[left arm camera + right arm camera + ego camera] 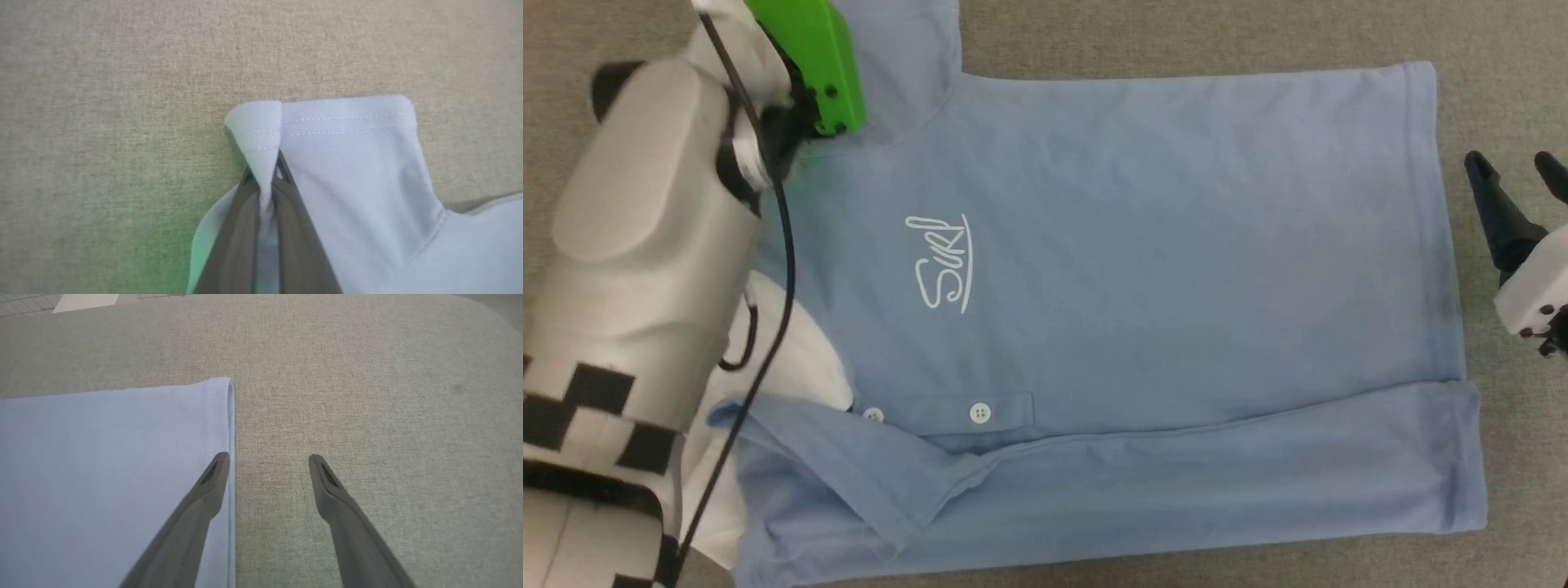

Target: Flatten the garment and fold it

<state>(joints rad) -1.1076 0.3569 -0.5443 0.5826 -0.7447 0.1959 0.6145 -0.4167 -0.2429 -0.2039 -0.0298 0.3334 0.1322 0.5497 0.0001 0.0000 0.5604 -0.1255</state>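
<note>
Left jaws clamped on garment [347,163]; right jaws apart; beige cloth surface [367,396].

Looks like a robot lab or test cell. The work surface is a table [367,396] covered edge to edge in plain beige-grey woven cloth, with a rounded corner [486,318] at the far right of the right wrist view. Past its far edge is a floor [24,306] marked in a fine square grid, plus a white patch [86,300], can't tell what. In the head view the robot arm [629,245] has a pale casing, black-and-white checker marks [596,388], a bright green plastic part [809,57] and a loose black cable [786,269]. A single shirt [1135,245] lies partly folded on the cloth like a test piece.
</note>
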